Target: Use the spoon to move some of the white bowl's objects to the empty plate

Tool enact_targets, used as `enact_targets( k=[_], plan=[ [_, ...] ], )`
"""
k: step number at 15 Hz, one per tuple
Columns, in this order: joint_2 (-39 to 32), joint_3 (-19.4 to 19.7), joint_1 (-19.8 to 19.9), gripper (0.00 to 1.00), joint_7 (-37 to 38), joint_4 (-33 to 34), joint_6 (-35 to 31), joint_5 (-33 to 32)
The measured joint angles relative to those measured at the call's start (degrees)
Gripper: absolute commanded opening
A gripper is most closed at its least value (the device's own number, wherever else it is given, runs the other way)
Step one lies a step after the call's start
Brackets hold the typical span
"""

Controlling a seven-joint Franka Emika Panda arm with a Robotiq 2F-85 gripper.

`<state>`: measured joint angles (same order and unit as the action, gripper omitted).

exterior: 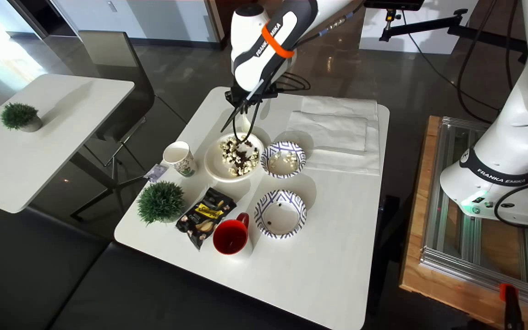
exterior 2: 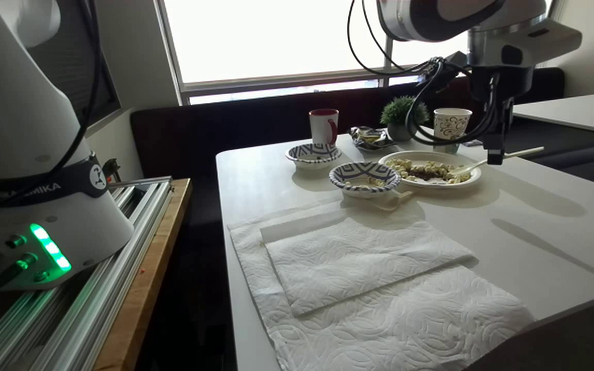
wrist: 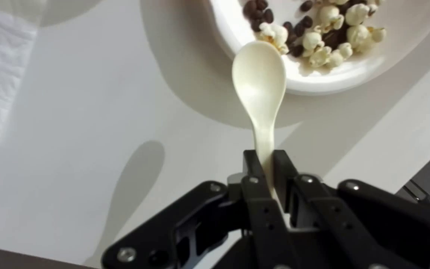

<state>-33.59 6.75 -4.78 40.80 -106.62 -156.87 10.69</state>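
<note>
In the wrist view, your gripper [wrist: 267, 160] pinches the spoon [wrist: 259, 76] by its handle, the pale head overlapping the edge of the white bowl [wrist: 327, 86] with its popcorn [wrist: 357, 35] and dark beans [wrist: 258, 13]. In an exterior view, that bowl sits on your counter [exterior: 332, 266], just beside a patterned bowl [exterior: 283, 146]. In an exterior view, your spoon slants, head lower than handle.

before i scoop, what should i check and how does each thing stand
1. Gripper closed on the handle of the spoon: ok.
2. Food in the white bowl: ok, popcorn and dark bean-like bits.
3. Spoon unloaded: ok, no food shows on its head.
4. Spoon not touching the white bowl: cannot tell, they overlap in the wrist view.
5. Empty dish ready: not ok, one blue-patterned bowl holds popcorn pieces, the other blue-patterned bowl dark specks.
</note>
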Motion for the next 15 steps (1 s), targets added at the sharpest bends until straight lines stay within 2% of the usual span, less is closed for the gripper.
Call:
enact_targets(
  k=[1,5,6,7,15],
  plan=[
    [0.00,0.01,-1.11,0.13,1.77,-1.17,-2.86,0.00],
    [0.01,1.32,-4.58,0.13,4.89,-2.89,-4.57,-0.04],
    [0.02,1.48,-4.59,0.13,4.90,-2.89,-4.57,-0.04],
    [0.03,1.68,-4.58,0.03,4.90,-2.89,-4.57,-0.04],
    [-0.52,0.80,-4.55,0.03,4.84,-2.67,-4.59,-0.03]
  ],
)
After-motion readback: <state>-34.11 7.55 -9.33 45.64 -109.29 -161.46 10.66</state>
